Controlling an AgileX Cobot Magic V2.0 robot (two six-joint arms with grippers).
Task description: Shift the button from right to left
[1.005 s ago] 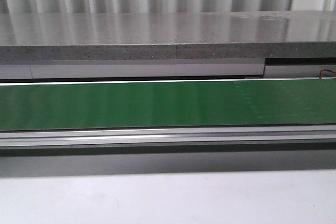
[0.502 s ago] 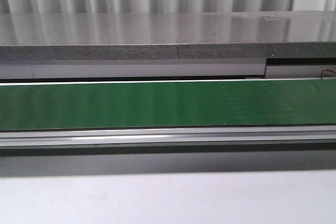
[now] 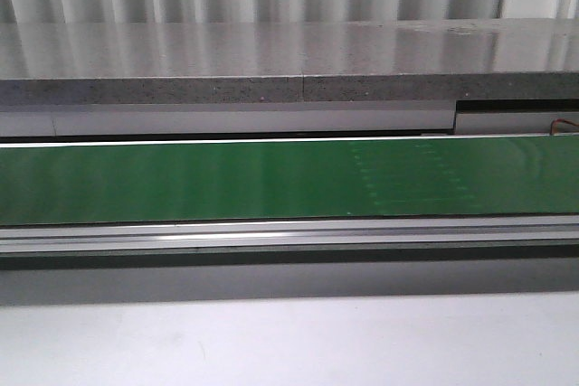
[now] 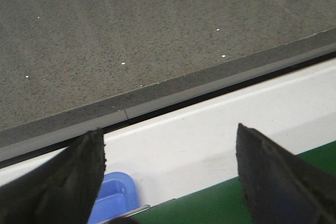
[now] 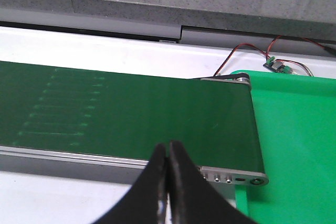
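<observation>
Here the left gripper (image 4: 168, 177) has its jaws spread wide above the white rail (image 4: 210, 135) and belt (image 3: 181, 183). The right gripper's (image 5: 168, 169) jaws are pressed together over the belt's end. The button appears in no view.

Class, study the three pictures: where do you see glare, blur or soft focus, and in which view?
Front view: soft vertical glare streaks on the grey counter; faint dotted marks on the green belt look smeared. Left wrist view: the open left pincer fingers are blurred, near the lens. Right wrist view: the belt is sharp, the shut right pincer soft-edged.
</observation>
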